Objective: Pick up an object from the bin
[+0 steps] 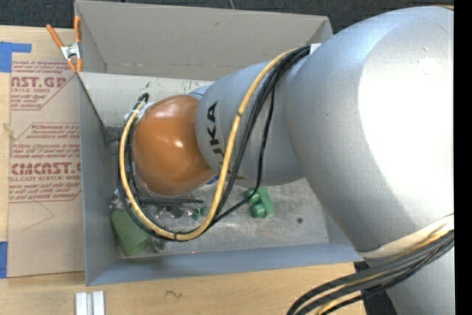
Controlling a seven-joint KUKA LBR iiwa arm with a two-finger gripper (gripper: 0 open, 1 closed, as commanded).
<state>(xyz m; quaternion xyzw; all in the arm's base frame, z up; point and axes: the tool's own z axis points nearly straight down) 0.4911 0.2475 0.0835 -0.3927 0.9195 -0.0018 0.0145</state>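
Gripper (164, 212) low, left side — state: cannot tell | green block (258, 203): 1 | green slab (131, 234): 1

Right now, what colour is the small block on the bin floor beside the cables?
The small block is bright green, seen in the camera view.

Bin (199, 26) is plain grey with a pale, scuffed floor; arm (369, 122) is silver-grey with black lettering, wrist cover (166, 144) is glossy orange, cables (184, 234) looping it are yellow and black; block (259, 204) is bright green, lump (129, 232) at lower left is duller green.
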